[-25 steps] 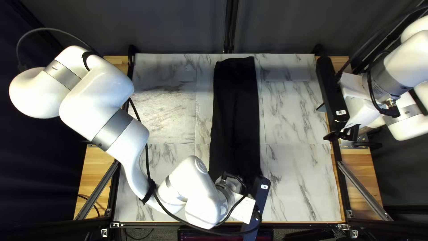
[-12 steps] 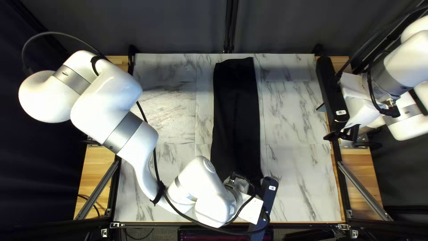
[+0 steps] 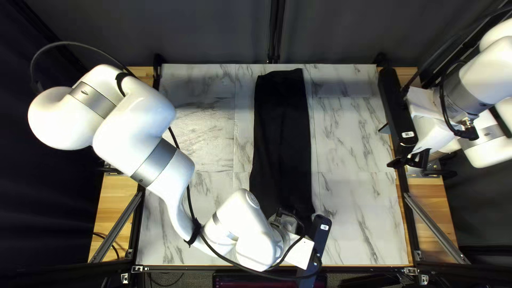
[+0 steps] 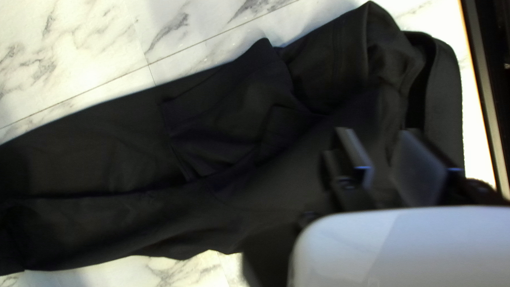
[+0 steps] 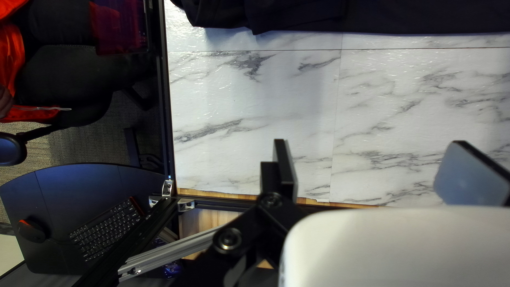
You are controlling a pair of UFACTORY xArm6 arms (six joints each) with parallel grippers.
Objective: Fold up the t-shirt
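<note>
Item: black T-shirt (image 3: 281, 141), one, laid out in a long narrow strip down the middle of the desk (image 3: 362, 202), from close to its far edge towards the near one. Near end rumpled, with overlapping layers and loose folds; far end flatter.

Item: my left arm (image 3: 152, 154), reaching in from the desk's left edge, its wrist low in the top left view, over the shirt's near end. Left tool (image 3: 300, 250): parted, a modest gap between the two fingers. On my left wrist feed the left tool (image 4: 388, 159) is poised above the rumpled cloth; its tips show best there.

Item: my right arm (image 3: 488, 74), at the desk's right edge. Right tool (image 3: 392, 145): spread wide, above the marble-patterned surface, well apart from the shirt. The shirt's side runs across the surface ahead of the right tool (image 5: 374, 170).

Surroundings: dark curtain (image 3: 213, 32) behind the far edge. Off the desk, by my right wrist feed: keyboard (image 5: 109, 228), mouse (image 5: 32, 231) and a person in red (image 5: 10, 53), partly in view, with part of a hand (image 5: 5, 102) showing.
</note>
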